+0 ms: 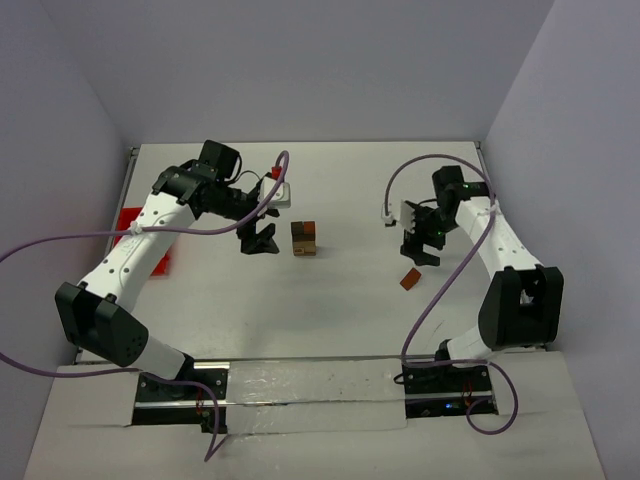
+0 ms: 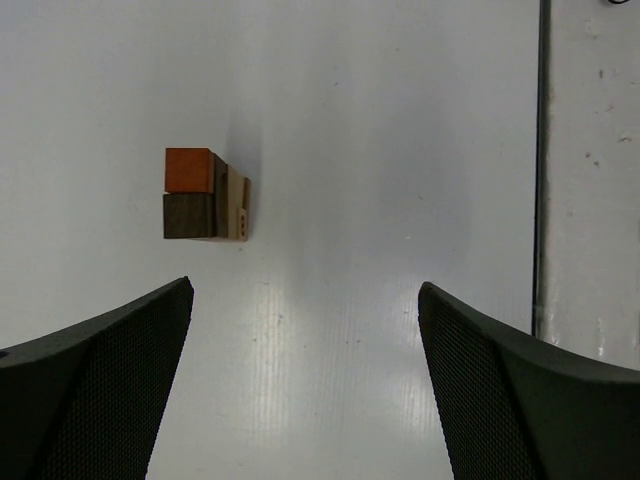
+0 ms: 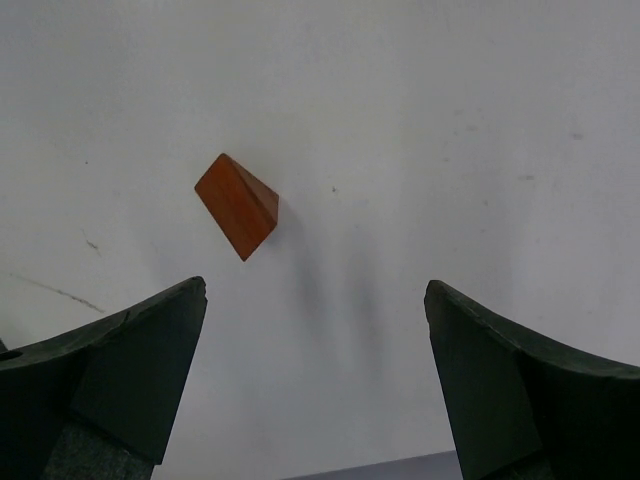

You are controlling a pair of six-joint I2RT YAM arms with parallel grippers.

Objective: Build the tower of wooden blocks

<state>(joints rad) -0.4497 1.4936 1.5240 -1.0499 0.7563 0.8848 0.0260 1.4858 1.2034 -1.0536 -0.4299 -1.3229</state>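
Your left gripper [image 1: 258, 240] is open wide and holds nothing, beside the block tower [image 1: 304, 238] in the middle of the table [image 1: 350, 200]. Your right gripper [image 1: 420, 250] is open wide too, near a loose red-brown block [image 1: 410, 279]

Two reddish-brown blocks [image 2: 188, 170] [image 3: 237, 205], one dark brown block [image 2: 190, 216], one red bin [image 1: 128, 218], two claws [image 1: 260, 245] [image 1: 420, 255].

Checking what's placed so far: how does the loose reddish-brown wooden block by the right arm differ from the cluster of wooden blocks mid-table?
The loose reddish-brown wooden block lies alone and askew; the cluster of wooden blocks has its pieces touching. The block is one colour; the cluster mixes reddish-brown, dark brown and tan. Both are wood and ungripped.
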